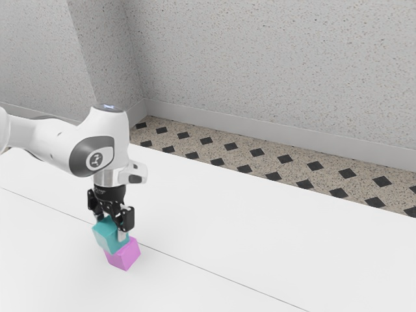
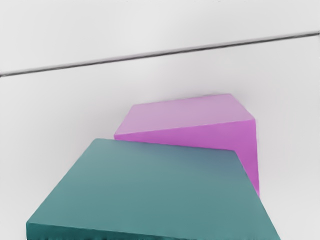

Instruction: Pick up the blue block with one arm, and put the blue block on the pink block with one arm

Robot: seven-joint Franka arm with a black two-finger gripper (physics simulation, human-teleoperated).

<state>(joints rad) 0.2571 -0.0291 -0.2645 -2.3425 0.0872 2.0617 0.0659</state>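
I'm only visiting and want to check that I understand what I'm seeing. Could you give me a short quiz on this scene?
1. True or false: the gripper is shut on the blue block.
2. Pick one. Where is the pink block?
A) on the white table, just below and beside the blue block
B) between the gripper's fingers
C) on the tiled floor
3. Fill in the gap: the number of blocks in the scene is ___.

Key: 1 true; 2 A; 3 two.
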